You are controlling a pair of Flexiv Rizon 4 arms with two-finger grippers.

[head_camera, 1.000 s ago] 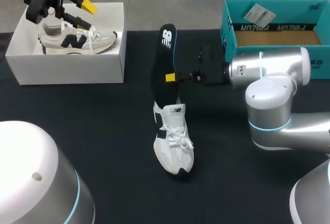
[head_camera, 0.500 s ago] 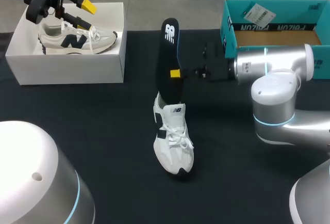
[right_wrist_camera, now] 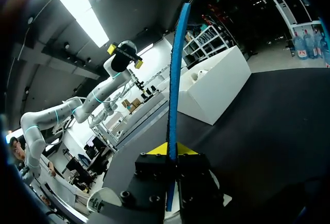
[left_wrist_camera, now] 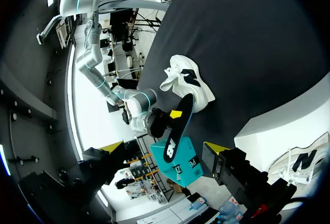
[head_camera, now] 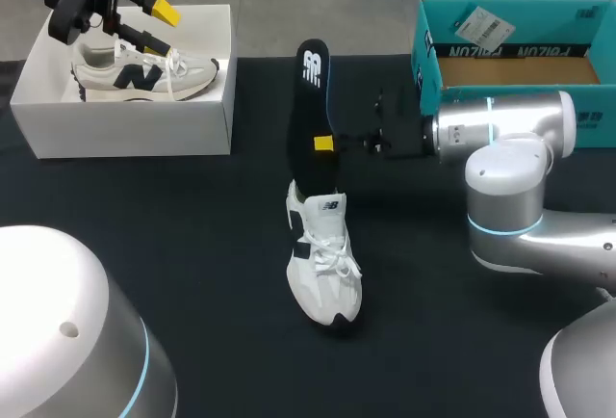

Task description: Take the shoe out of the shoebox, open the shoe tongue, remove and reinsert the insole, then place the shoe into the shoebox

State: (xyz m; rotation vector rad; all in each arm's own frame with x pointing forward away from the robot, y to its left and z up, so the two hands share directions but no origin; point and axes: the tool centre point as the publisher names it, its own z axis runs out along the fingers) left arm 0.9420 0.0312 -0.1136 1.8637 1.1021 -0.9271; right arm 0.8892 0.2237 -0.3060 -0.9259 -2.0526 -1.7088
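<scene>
Right gripper (head_camera: 324, 143) clenched on insole (head_camera: 310, 91), arm in from 3 o'clock. Insole upright, lower end at heel of shoe (head_camera: 325, 264). Shoe at table centre, toe toward 6 o'clock. Left gripper (head_camera: 154, 25) spread, empty, above white box (head_camera: 125, 129) at 10 o'clock, second shoe (head_camera: 144, 73) inside. Teal shoebox (head_camera: 428, 52) at 2 o'clock.

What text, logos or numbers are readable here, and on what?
Little text reads clearly.
On the teal box wall: white print, upside down, blurred; its sticker too small.
On the insole: white logo, blurred.
On the shoe on the table: tiny tongue mark, the NB logo.
On the second shoe, in the white box: dark side logo, no words.
</scene>
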